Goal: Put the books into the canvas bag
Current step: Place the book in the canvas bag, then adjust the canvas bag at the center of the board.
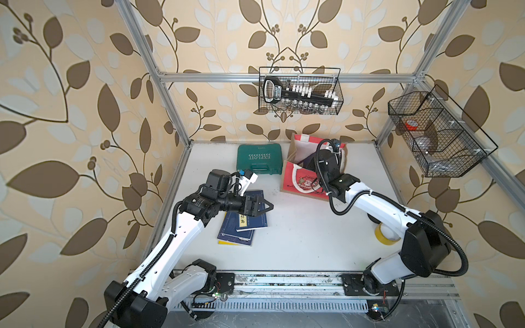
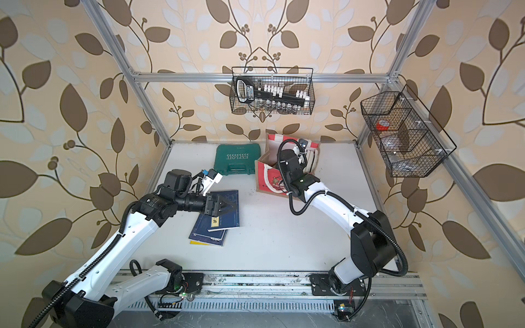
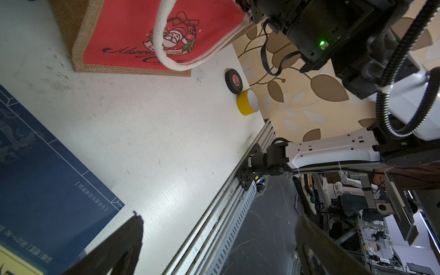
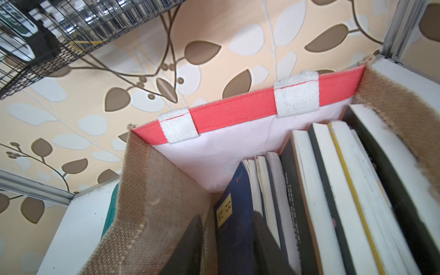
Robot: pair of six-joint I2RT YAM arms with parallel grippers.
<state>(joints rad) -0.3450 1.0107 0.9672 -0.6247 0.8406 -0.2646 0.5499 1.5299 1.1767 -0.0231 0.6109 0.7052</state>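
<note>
- The books [image 4: 321, 190] in the bag [image 1: 297, 181] stand on edge, side by side, pages up. Standing like this they take little room, so more can fit.
- A navy book [image 4: 235, 190] with a yellow label is at the end of the row, next to the bag's tan side wall.
- The right gripper [image 4: 226, 233] reaches down into the bag from above. Its fingers [image 4: 188, 247] are a little apart, one on each side of the navy book. A strip of tan wall shows between one finger and the cover, so I think it is letting the book go, not squeezing it.
- The bag stands upright at the back of the worktop [image 1: 306, 235], mouth open at the top, just beside the green case [image 1: 260, 159].
- More books lie flat in a pile [image 1: 237, 234] on the worktop, well apart from the bag. They are not packed yet.
- The left gripper [image 3: 217, 216] hovers over the pile with its fingers wide apart, holding nothing. It looks ready for the next book.
- A yellow tape [image 3: 247, 104] and a black tape [image 3: 234, 81] lie by the right arm, out of the way.
</note>
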